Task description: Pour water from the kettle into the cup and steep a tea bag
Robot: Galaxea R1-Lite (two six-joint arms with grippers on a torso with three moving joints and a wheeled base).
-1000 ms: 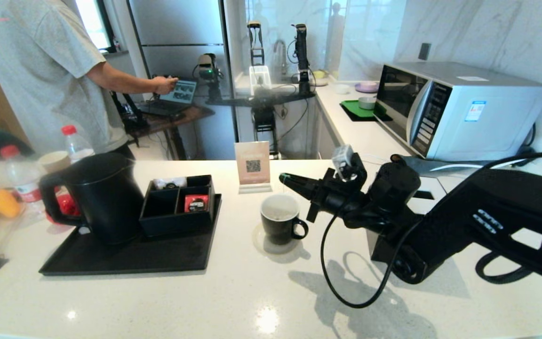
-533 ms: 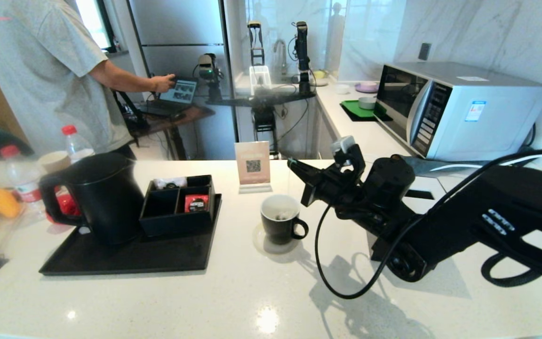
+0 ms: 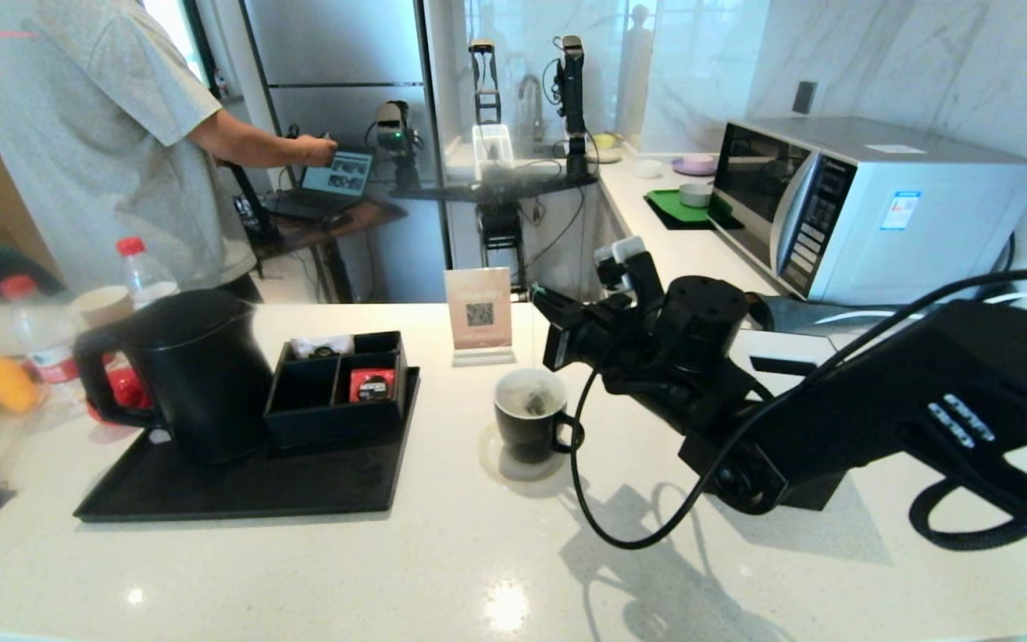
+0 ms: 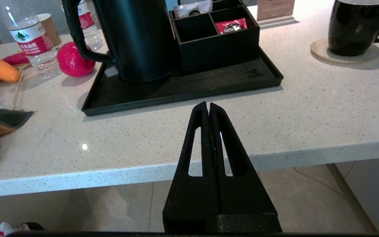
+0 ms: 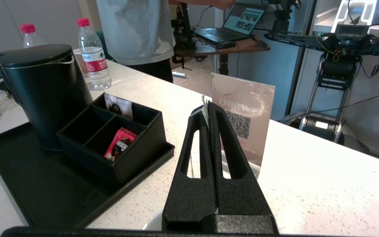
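Observation:
The black kettle (image 3: 188,374) stands lid shut on the black tray (image 3: 237,495). To its right the small black cup (image 3: 529,421) rests on a round coaster. My right gripper (image 3: 538,296) hovers just above the cup, shut on the tea bag's white paper tag (image 5: 205,112). The thin string drops from the tag, and the tea bag (image 3: 536,403) hangs inside the cup's mouth. My left gripper (image 4: 208,106) is shut and empty, parked in front of the counter's front edge, facing the tray. In the left wrist view the kettle (image 4: 143,39) and the cup (image 4: 352,28) both show.
A black divided box (image 3: 335,383) with sachets sits on the tray beside the kettle. A QR sign (image 3: 478,312) stands behind the cup. A microwave (image 3: 870,205) is at the back right. Water bottles (image 3: 143,272) and a person (image 3: 94,134) are at the far left.
My right gripper has risen and drawn back over the cup, still holding the tag. The tea bag now shows higher in the cup. The left arm has not moved.

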